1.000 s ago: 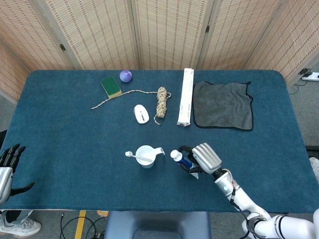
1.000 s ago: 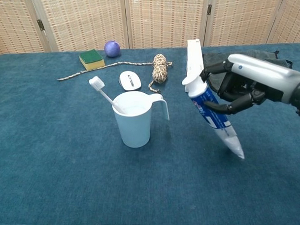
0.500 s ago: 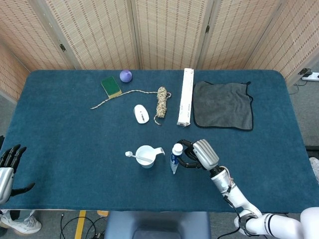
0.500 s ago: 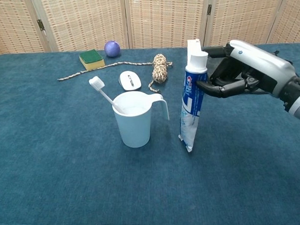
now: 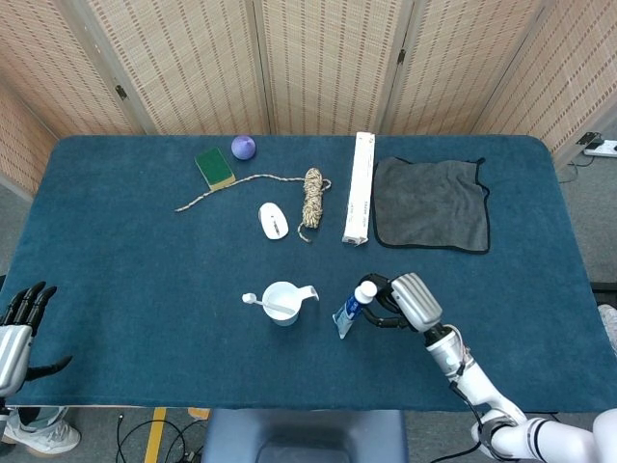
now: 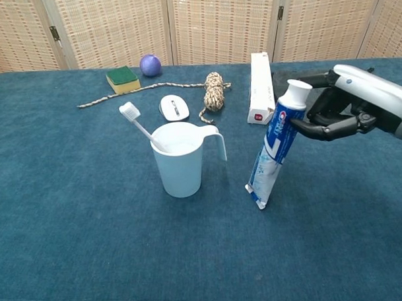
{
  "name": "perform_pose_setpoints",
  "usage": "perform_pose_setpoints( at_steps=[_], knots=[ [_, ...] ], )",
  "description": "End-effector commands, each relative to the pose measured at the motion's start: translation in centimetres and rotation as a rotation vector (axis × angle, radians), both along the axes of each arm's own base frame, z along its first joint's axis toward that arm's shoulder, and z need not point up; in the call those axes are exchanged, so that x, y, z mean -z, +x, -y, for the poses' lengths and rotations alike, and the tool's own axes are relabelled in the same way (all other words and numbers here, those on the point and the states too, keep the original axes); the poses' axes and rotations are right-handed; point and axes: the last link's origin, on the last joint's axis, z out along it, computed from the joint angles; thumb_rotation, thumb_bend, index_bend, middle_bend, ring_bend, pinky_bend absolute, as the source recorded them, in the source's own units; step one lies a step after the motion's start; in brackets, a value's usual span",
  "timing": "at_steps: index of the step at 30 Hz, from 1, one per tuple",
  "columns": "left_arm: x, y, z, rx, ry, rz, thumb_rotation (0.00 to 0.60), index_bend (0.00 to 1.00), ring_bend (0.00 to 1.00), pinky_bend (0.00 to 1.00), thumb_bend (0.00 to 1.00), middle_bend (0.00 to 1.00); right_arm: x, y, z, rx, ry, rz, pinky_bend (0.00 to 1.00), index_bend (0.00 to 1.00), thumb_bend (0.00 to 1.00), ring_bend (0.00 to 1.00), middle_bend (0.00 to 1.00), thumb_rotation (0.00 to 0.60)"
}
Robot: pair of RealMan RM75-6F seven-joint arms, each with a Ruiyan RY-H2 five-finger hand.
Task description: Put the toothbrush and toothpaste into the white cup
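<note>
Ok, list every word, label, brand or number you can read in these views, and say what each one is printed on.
Toothpaste, held near its cap by the right robot hand: blue and white print runs along the tube, but it is too blurred to read for certain.
White box: a small red mark on its near end, too small to read.
White cup, toothbrush, computer mouse, sponge: no text visible.

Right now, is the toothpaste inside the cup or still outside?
Outside. The toothpaste stands tilted, crimped end on the table beside the white cup, right hand fingers at its cap. Only the toothbrush is in.
</note>
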Motion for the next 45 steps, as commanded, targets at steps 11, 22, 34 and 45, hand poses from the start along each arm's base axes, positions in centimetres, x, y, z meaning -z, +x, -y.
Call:
perform_pose_setpoints(
  at_steps=[11,22,34,45],
  knots=[
    [0.3,0.2,-0.1,-0.005,-0.006,-0.003,0.6,0.09,0.1,0.37,0.12,0.07,-5.1,-4.4,-1.1,0.062,-0.024,-0.18,1.0,0.0,0.26,1.0,0.89,0.6],
    [0.4,0.7,-0.4,0.008,-0.009,-0.002,0.6,0.09,0.11,0.37,0.12,0.07,-7.2,-4.3,-1.1,-0.007,0.006,-0.486,1.0,0.18,0.26,1.0,0.9,0.6],
    [0.1,0.5,-0.1,-0.003,-0.002,-0.006,0.6,0.09,0.1,0.37,0.12,0.07,-2.5,-1.3,2.0,-0.137,0.118,-0.729,1.0,0.24,0.26,1.0,0.91,0.6],
    [-0.1,0.1,0.0,-0.021,0.006,0.005,0.6,0.09,0.11,0.37,0.12,0.06,0.1,-0.5,3.1,-0.217,0.112,-0.852,1.0,0.35,0.28,1.0,0.96,0.6]
  ],
)
